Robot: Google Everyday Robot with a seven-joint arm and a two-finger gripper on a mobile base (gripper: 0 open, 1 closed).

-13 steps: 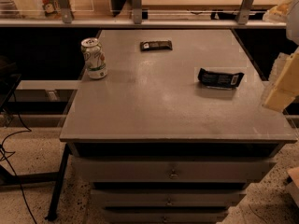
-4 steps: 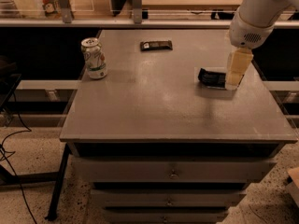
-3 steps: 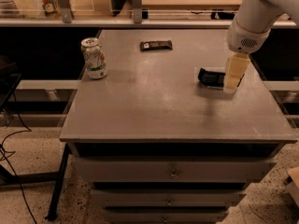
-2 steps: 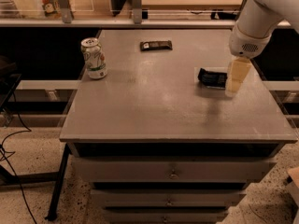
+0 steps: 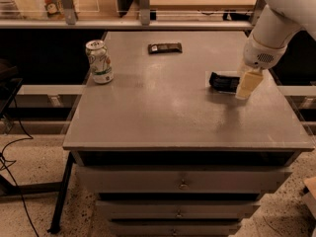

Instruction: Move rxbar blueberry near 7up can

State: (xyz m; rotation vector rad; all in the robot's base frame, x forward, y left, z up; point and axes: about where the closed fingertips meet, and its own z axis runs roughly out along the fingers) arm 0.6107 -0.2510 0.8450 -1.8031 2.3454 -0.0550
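Gripper [image 5: 248, 84] hangs right, over the rxbar blueberry [image 5: 223, 81] — seemingly lined up to grasp; its opening I cannot tell. The 7up can [image 5: 99, 61] stands well left.

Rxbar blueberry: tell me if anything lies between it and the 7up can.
Nothing visible does: bare tabletop from the rxbar blueberry to the 7up can. The slimmer bar lies farther back, off that line. The gripper is at the rxbar blueberry.

table [image 5: 163, 112]: smooth, faint sheen; rxbar blueberry [image 5: 222, 81]: plastic wrapper; 7up can [image 5: 99, 61]: shiny metal; gripper [image 5: 246, 87], at bar's end: matt plastic
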